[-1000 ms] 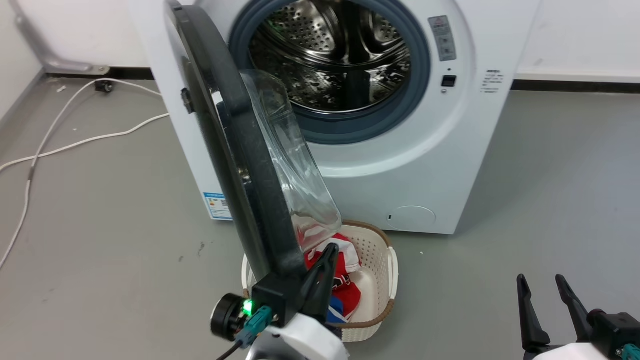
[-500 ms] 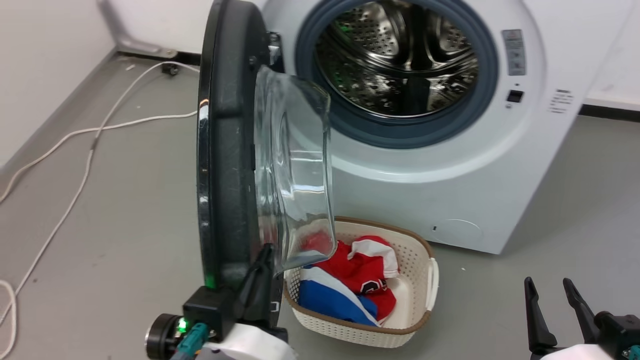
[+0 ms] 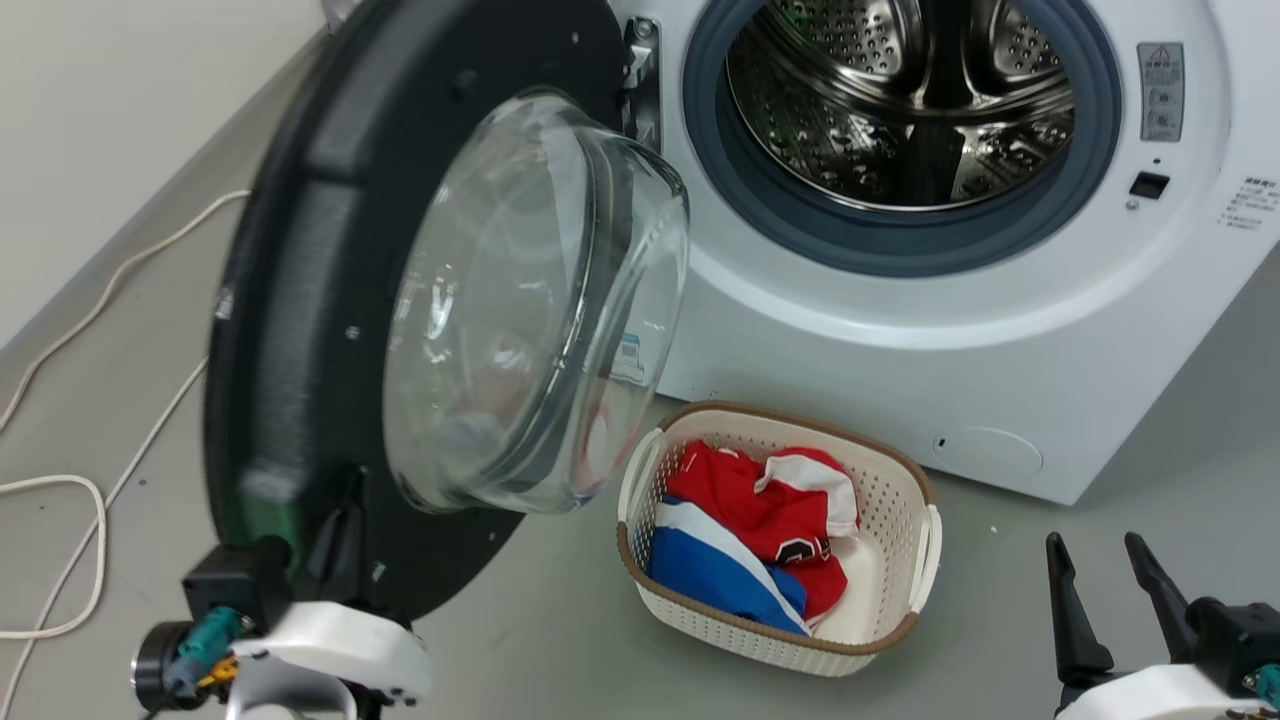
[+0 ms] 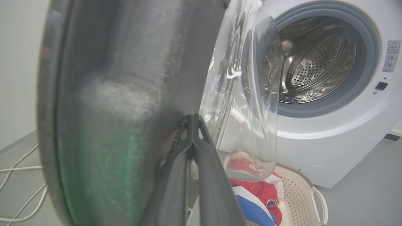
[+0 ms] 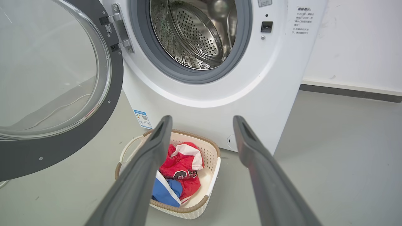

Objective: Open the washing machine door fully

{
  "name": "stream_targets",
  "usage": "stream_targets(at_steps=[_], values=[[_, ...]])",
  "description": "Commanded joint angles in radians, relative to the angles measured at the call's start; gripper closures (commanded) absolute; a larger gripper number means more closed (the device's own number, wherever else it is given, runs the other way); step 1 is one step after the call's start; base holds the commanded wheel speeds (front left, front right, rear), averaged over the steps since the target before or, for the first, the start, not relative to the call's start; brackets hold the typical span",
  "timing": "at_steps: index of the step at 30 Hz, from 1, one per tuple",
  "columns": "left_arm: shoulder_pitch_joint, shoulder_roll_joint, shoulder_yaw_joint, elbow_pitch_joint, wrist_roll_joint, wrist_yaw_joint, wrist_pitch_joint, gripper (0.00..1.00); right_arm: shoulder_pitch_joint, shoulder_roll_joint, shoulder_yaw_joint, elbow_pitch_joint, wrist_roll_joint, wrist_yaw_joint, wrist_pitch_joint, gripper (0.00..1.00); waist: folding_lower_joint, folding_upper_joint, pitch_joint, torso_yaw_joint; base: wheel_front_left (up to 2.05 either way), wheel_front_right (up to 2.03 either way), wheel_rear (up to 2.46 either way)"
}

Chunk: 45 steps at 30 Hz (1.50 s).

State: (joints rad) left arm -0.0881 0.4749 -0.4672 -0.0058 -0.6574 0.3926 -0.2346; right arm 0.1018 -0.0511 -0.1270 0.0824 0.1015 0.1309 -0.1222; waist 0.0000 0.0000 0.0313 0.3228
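Observation:
The washing machine (image 3: 900, 370) is a white front-loader with its steel drum exposed. The washing machine door (image 3: 300, 300), a big black disc with a bulging glass bowl (image 3: 520, 300), stands swung far out to the left on its metal hinge (image 3: 640, 80). My left gripper (image 3: 340, 530) is shut, its fingers lying against the door's inner face near the lower rim. In the left wrist view the left gripper (image 4: 192, 117) has its tips together beside the door (image 4: 119, 78). My right gripper (image 3: 1093, 545) stands open and empty at the lower right, also seen as the right gripper (image 5: 201, 118).
A white plastic basket (image 3: 925, 540) with red and blue clothes sits on the grey floor in front of the washer, right of the door. A white cable (image 3: 60, 490) loops on the floor at the left, near the wall.
The door has swung further open to the left, from edge-on to showing its inner face. My left gripper moved left with its lower rim. The head camera turned too. The right gripper moved a little.

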Motion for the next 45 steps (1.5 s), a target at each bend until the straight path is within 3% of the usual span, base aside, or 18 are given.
stream_targets(at_steps=[1, 7, 13, 23, 32, 45], values=[[-0.024, 0.004, 0.027, 0.020, -0.008, -0.011, -0.012, 1.00, -0.017, 0.001, -0.001, -0.010, -0.007, 0.000, 0.004, 0.00, 0.0000, 0.0000, 0.018, -0.009, 0.00, 0.00, 0.00], [-0.067, -0.003, 0.132, 0.107, -0.018, -0.072, -0.030, 1.00, -0.038, -0.006, -0.007, -0.040, -0.016, 0.000, 0.024, 0.00, 0.0000, 0.0000, 0.082, -0.037, 0.00, 0.00, 0.00], [-0.103, -0.027, 0.299, 0.159, 0.014, -0.137, -0.031, 1.00, -0.060, -0.028, -0.005, -0.057, -0.004, 0.000, 0.040, 0.00, 0.0000, 0.0000, 0.141, -0.061, 0.00, 0.00, 0.00], [-0.133, -0.030, 0.499, 0.281, 0.056, -0.235, -0.031, 1.00, -0.083, -0.043, -0.008, -0.049, 0.005, 0.000, 0.045, 0.00, 0.0000, 0.0000, 0.168, -0.077, 0.00, 0.00, 0.00], [-0.194, -0.012, 0.535, 0.389, 0.082, -0.290, -0.031, 1.00, -0.091, -0.043, -0.008, -0.044, -0.001, 0.000, 0.047, 0.00, 0.0000, 0.0000, 0.163, -0.074, 0.00, 0.00, 0.00], [-0.069, -0.068, 0.515, 0.313, 0.163, -0.275, -0.031, 1.00, -0.041, -0.012, 0.001, 0.002, 0.005, 0.000, 0.018, 0.00, 0.0000, 0.0000, 0.033, -0.077, 0.00, 0.00, 0.00]])
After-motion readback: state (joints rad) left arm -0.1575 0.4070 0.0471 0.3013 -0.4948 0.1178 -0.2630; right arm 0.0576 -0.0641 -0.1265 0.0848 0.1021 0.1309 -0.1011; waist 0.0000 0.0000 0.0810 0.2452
